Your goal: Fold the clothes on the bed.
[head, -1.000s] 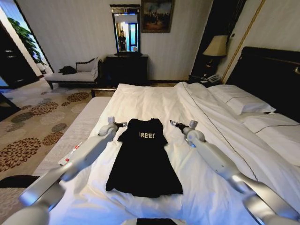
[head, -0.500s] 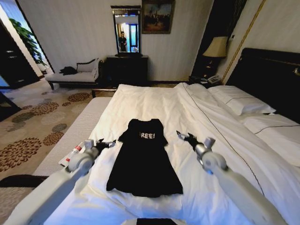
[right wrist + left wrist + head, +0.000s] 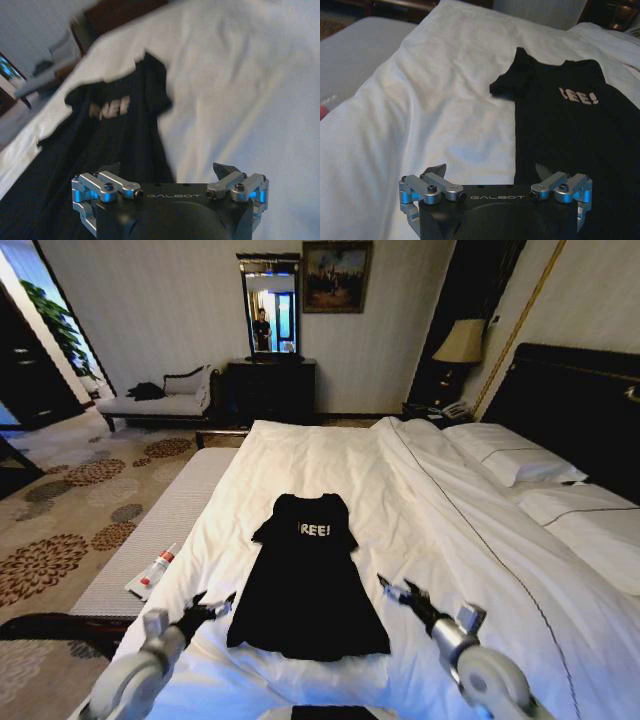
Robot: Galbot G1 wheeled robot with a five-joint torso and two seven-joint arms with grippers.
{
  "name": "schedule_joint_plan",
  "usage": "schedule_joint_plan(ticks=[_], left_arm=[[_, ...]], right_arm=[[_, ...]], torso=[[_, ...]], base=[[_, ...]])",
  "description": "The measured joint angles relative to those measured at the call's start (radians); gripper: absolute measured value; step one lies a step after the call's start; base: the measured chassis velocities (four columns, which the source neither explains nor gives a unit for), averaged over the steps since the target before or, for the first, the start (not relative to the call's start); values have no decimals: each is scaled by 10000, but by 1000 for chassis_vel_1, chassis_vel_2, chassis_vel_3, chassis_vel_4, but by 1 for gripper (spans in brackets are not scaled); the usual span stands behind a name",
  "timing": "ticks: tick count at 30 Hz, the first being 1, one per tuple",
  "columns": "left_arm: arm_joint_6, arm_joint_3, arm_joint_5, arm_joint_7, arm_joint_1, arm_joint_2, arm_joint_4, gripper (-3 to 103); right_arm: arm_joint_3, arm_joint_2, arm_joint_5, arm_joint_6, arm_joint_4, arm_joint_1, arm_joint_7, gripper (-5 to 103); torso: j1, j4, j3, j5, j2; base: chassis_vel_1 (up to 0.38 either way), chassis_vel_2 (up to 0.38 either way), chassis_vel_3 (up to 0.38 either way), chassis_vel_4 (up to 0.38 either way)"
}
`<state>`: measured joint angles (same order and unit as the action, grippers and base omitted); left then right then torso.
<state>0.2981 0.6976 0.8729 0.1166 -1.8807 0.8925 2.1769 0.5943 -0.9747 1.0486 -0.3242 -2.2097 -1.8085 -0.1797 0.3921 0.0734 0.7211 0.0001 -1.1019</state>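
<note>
The clothes, one black T-shirt [image 3: 305,585] with white lettering on the chest, lie flat on the white duvet of the bed [image 3: 400,475], collar toward the far side. My left gripper [image 3: 212,606] hovers open just off the shirt's lower left edge. My right gripper [image 3: 397,592] is open just off its lower right edge. In the left wrist view the open left gripper [image 3: 491,170] straddles the T-shirt's [image 3: 565,125] side edge. In the right wrist view the open right gripper [image 3: 167,170] is over the other edge of the T-shirt [image 3: 115,135]. Nothing is held.
A white tube with a red cap [image 3: 151,571] lies on the grey bench beside the bed. Pillows [image 3: 515,462] and a dark headboard [image 3: 585,400] are on the right. A chaise [image 3: 160,400], a dark dresser with mirror [image 3: 268,385] and a lamp [image 3: 460,340] stand by the far wall.
Both arms have drawn back toward me, from beside the shirt's sleeves to beside its hem. The shirt has not moved.
</note>
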Motion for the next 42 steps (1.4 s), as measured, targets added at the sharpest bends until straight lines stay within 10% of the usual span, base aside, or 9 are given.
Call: schedule_joint_plan(ticks=[14,29,42], left_arm=[[-157,31,-45,-354,-653,656,202,100],[-148,-243,28,-183,-360,711,285,100],[140,-568,529,-209,-486,772,224,100]], right_arm=[[564,-453,499,-1666,-153,-990,-467,100],[-231,-1374,-18,-1706,246,-1166,34,101],[-496,-1437,-158,-1412,646,-949,142,54]], torso=[[2,-1,2,-2,3],[2,-2,2,-2,3],[2,-1,2,-2,3]], base=[[0,0,0,0],[0,0,0,0],[0,0,0,0]])
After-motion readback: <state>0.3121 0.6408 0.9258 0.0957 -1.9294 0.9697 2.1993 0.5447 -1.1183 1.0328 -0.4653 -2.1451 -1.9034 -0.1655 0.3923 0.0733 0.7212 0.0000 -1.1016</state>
